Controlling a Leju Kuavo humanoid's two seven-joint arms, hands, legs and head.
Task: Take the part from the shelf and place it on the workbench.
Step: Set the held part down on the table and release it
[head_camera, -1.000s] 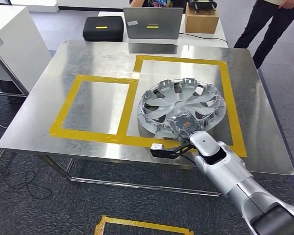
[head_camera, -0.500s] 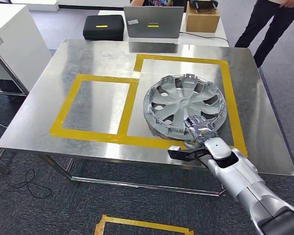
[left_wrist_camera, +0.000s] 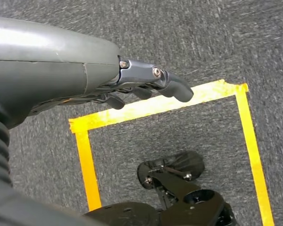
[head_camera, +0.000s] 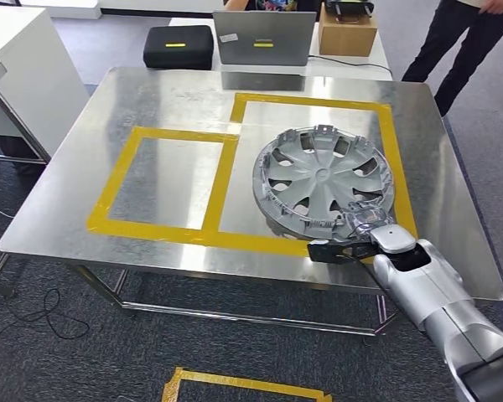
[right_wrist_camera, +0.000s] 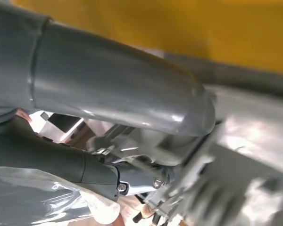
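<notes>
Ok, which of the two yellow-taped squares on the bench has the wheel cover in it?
The larger square, on the robot's right; the wheel cover lies inside it. The smaller one holds nothing.

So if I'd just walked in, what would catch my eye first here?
Probably the big silver wheel cover lying inside the right-hand yellow tape frame on the shiny metal workbench. Next, the robot's silver right hand gripping the cover's near rim, and an open laptop on the table behind.

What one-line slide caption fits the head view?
Robot's right hand grips the near rim of a silver wheel cover lying inside the larger yellow-taped square on the metal workbench.
</notes>
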